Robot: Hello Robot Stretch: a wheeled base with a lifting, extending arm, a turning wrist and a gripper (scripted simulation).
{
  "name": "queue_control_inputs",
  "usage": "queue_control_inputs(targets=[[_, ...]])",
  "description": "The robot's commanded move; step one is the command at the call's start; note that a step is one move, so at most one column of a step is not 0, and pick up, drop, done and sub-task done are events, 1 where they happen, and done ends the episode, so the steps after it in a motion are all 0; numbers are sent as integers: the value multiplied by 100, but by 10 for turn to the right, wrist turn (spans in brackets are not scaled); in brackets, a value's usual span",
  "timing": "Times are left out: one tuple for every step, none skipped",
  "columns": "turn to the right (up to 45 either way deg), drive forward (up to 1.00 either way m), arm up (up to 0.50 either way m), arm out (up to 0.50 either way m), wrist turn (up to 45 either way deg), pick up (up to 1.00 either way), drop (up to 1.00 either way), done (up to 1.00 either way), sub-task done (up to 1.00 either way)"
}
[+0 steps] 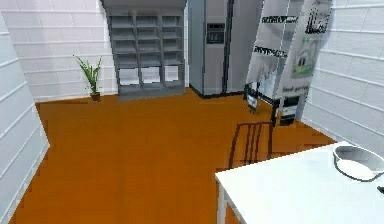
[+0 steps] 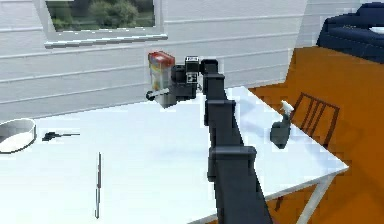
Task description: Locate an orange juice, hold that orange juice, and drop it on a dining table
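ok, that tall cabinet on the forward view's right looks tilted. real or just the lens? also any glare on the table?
Forward view: the tall cabinet leans only in the picture, as uprights do near a side edge; the fridge nearer the middle stands straight. Arm side view: the table is evenly lit, with no glare spot that I can see, and the arm reads dark against it.

I had the arm point(image 2: 228, 150) stretched well out, a dark square bar rising from the arm side view's bottom edge. At its far end the gripper point(image 2: 160, 94) pointed toward that view's left, roughly level. I couldn't tell whether it held anything.
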Motion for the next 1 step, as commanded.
queue_control_inputs(targets=[[0,0,-32,0,0,0,0,0,0]])
